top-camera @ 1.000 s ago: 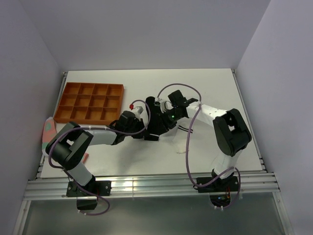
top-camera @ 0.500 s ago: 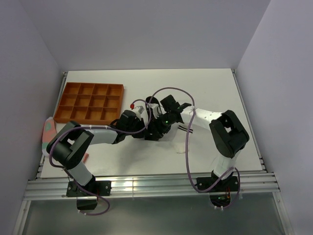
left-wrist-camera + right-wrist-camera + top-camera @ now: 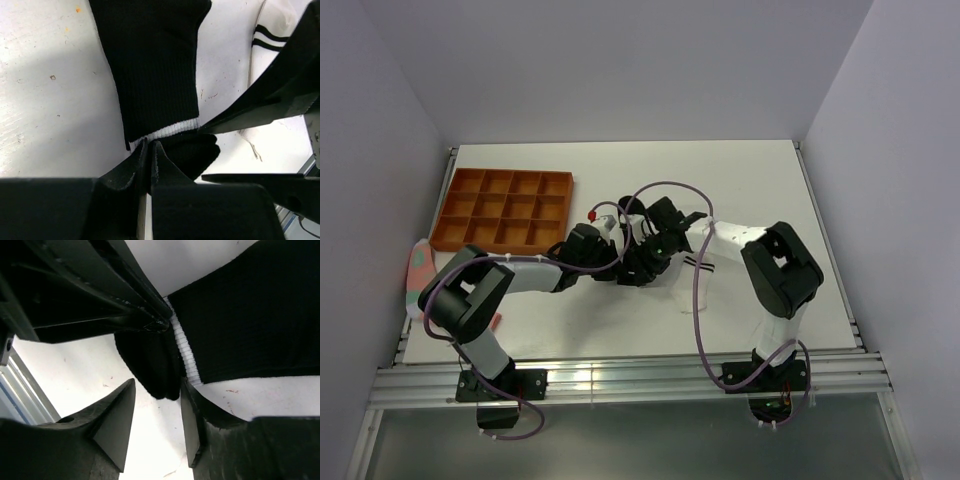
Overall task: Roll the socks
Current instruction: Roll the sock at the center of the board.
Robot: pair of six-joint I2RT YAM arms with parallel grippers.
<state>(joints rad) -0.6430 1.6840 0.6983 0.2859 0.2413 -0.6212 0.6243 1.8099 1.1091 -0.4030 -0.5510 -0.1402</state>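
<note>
Left end effector (image 3: 149,159) clamped on black sock (image 3: 155,75) at its white-striped cuff, middle of worktop (image 3: 750,180). Right end effector (image 3: 157,412) fingers apart, straddling the sock's folded end. White sock (image 3: 276,22) just beside it. Orange tray (image 3: 505,208) back-left.

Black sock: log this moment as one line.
black sock: on table, cuff end folded | left end effector: shut on cuff | right end effector: open around the fold | white sock: lying beside it
</note>
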